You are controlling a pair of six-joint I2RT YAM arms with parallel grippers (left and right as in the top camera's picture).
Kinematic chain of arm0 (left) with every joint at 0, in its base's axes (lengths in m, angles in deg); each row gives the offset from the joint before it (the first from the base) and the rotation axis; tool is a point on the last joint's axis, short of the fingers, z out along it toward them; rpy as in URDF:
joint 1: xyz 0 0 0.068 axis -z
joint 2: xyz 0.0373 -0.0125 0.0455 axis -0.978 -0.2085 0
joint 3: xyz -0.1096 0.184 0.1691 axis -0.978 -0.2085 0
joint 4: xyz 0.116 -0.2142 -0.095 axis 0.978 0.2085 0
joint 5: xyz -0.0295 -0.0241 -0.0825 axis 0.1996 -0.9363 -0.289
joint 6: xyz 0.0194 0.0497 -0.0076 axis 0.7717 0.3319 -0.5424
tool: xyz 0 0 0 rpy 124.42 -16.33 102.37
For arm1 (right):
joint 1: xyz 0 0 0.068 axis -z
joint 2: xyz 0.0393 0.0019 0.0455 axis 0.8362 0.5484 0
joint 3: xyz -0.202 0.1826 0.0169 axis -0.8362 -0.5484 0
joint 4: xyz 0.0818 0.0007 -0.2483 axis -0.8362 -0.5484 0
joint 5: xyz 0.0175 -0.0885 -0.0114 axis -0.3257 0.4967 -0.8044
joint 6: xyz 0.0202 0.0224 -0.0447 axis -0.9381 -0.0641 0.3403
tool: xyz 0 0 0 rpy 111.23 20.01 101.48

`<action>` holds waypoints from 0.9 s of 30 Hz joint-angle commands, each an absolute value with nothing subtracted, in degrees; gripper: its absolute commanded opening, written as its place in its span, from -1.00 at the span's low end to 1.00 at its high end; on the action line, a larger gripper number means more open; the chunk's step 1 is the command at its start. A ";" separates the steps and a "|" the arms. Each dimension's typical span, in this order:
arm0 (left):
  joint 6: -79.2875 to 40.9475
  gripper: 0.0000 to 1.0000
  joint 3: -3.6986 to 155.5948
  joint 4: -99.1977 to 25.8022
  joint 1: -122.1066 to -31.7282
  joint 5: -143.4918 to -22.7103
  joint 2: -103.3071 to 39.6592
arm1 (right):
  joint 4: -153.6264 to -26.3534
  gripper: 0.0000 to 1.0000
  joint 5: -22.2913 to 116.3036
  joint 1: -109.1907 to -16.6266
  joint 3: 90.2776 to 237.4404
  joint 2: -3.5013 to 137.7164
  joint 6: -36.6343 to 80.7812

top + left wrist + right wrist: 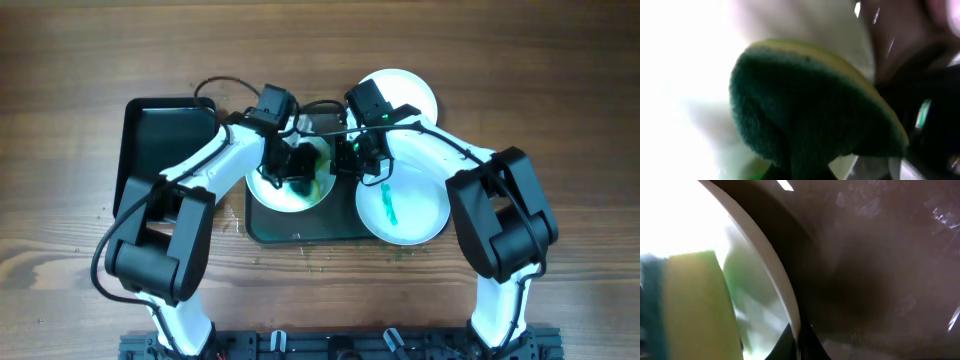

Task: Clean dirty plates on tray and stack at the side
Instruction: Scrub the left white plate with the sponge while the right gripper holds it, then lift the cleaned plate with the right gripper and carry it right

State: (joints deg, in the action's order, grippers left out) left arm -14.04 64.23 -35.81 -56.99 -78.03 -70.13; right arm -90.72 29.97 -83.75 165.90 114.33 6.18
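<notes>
Two YAM arms are meeting over a wooden table (80, 60), w/ the grey-green tray (300, 232) lying at centre, close to the robot's base. The left gripper (292, 170) is hanging low over the first plate (268, 196), which is sitting on the tray's left half, and is clenching a sponge (810, 110). The sponge's dark green scouring face is filling the left wrist cam, a thin yellow layer showing along its upper edge. A green smear is spreading across that plate's middle, approx. under the sponge. The right gripper (352, 158) is sitting at the same plate's right rim, between the first plate and the second plate (420, 215). Its wrist cam is showing only the white rim close up and the sponge's yellow side; fingers are closed on the rim. The second plate, carrying a teal streak (388, 208), is lying to the right, its left edge overlapping the tray's right rim as seen from overhead. The third plate (412, 90), plain white, is resting on the table farther back, partly under the right arm. A glossy black tray (160, 140) is lying left of the main tray, partly under the left arm.
</notes>
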 commanded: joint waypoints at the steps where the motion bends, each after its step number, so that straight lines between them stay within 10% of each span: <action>1: -20.71 -0.92 64.17 -41.41 -57.69 -59.21 -70.76 | -90.48 -0.91 28.39 -83.51 166.73 115.01 5.94; 7: -30.96 -0.92 64.23 -36.38 -57.78 -31.80 -70.76 | -90.50 -0.91 28.46 -83.51 166.73 115.01 6.12; 17: -28.12 -0.92 78.24 -10.33 -71.27 -60.83 -59.24 | -91.62 -0.91 35.85 -84.67 166.76 111.34 6.03; 27: -28.12 -0.92 78.22 -10.90 -75.57 -60.79 -56.23 | -100.36 -0.91 103.78 -103.55 166.76 93.48 11.89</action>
State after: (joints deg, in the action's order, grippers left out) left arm -29.24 77.57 -10.48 -75.35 -59.93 -56.95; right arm -99.33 77.75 -98.46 165.90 94.61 8.83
